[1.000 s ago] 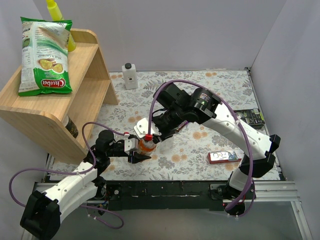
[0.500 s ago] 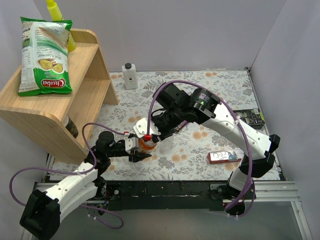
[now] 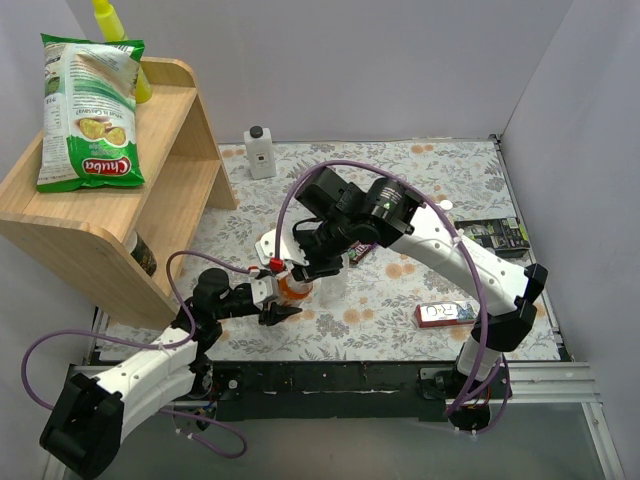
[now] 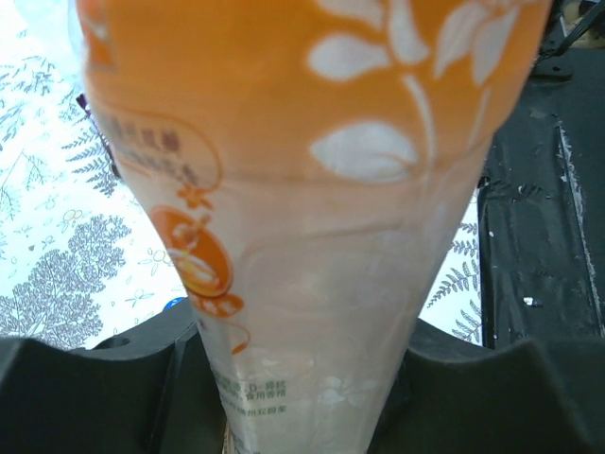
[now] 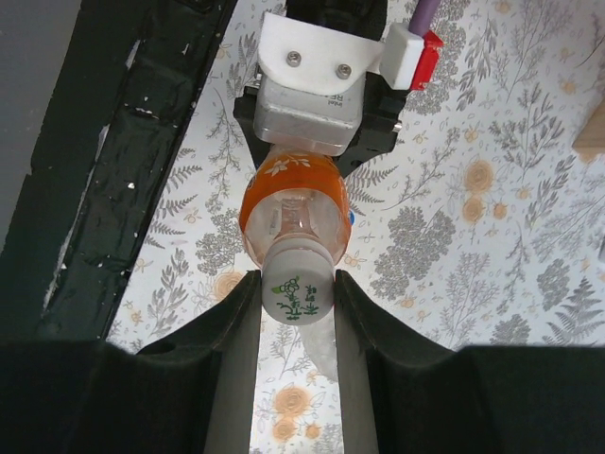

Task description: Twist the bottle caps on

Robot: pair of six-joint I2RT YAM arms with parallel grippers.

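The white cap point(image 5: 298, 291), printed with a small green sprig, sits on the neck of the orange bottle point(image 5: 291, 203) and lies squarely between the two fingers point(image 5: 227, 331) of the right gripper point(image 5: 296, 281). One finger stands on each side of the cap and presses against its rim, so the cap is pinched there, close to the fingertips rather than deep in the gripper.

Below the cap the bottle widens into its orange shoulder, which is beyond the right fingertips and clear of them. Lower down, the left gripper point(image 4: 302, 378) clamps the bottle's body. In the left wrist view the labelled band fills the gap between the dark fingers point(image 4: 85, 397), which press against it on both sides. The bottle rises straight out from between them, with its neck at the far end.

From above, the two grippers meet over the flowered table cover point(image 3: 400, 300), the right one on top. Whether the bottle's base touches the cover cannot be told. A small blue speck point(image 5: 350, 218) shows just beside the bottle, too little of it visible to name.
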